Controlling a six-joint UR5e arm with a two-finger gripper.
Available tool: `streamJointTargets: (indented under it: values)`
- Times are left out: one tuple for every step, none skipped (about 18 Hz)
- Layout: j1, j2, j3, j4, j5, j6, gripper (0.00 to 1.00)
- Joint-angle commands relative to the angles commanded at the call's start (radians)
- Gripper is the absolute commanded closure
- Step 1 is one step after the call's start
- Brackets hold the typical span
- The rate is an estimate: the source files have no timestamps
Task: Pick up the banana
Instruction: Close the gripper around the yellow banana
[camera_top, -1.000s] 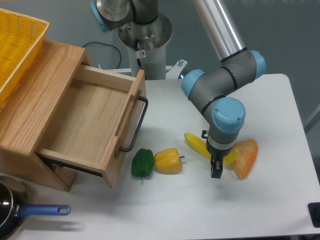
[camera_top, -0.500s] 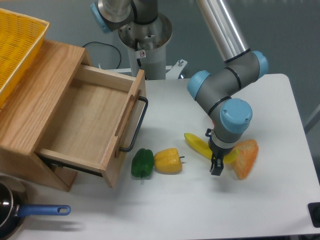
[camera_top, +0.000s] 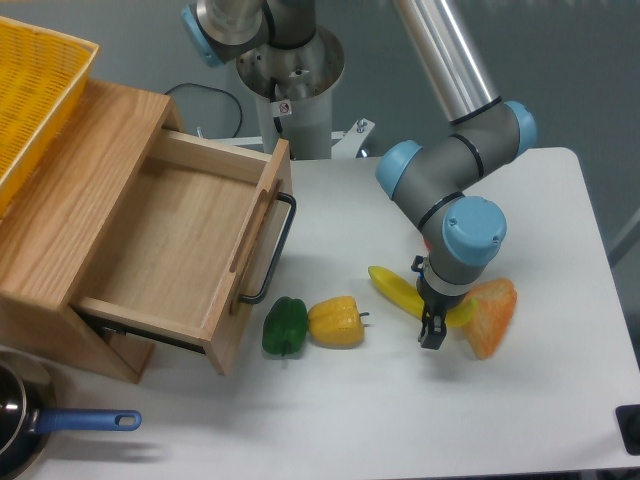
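Toward the table's right edge, the gripper (camera_top: 432, 335) is lowered over the banana (camera_top: 395, 289); its opening cannot be told. The middle should be straddled squarely.

The scene is lit evenly and brightly from above; no single lamp is seen. Soft, short shadows are cast beneath the peppers (camera_top: 310, 322) and under the drawer (camera_top: 190, 250) front. A faint sheen is noted on the white table (camera_top: 520, 400) and a small highlight on the blue arm joint (camera_top: 473, 225). Focus is held sharp across the whole view, with no motion blur. No marked edge distortion is observed. Colours are rendered slightly cool.
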Motion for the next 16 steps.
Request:
streamJointTargets:
  values:
    - [0.000,-0.002,0.000,0.000,0.000,0.000,0.00]
    - [0.002,-0.002,0.000,0.000,0.000,0.009,0.00]
    - [0.008,-0.002,-0.002,0.000,0.000,0.021,0.00]
    - [0.011,-0.002,-0.002,0.000,0.000,0.029,0.00]
    - [0.011,-0.005,-0.002,0.000,0.000,0.032,0.00]
    - [0.011,-0.006,-0.002,0.000,0.000,0.032,0.00]
    - [0.011,-0.006,-0.002,0.000,0.000,0.034,0.00]
    - [0.012,-0.006,-0.003,0.000,0.000,0.032,0.00]
    - [0.011,-0.006,-0.003,0.000,0.000,0.032,0.00]
    - [0.011,-0.006,-0.003,0.000,0.000,0.032,0.02]
    - [0.011,-0.006,-0.003,0.000,0.000,0.032,0.05]
    - [0.011,-0.006,-0.003,0.000,0.000,0.032,0.08]
    - [0.011,-0.008,-0.002,0.000,0.000,0.032,0.12]
    - [0.011,-0.008,-0.002,0.000,0.000,0.031,0.20]
    - [0.011,-0.008,-0.002,0.000,0.000,0.029,0.25]
    - [0.011,-0.008,0.000,0.000,0.000,0.028,0.32]
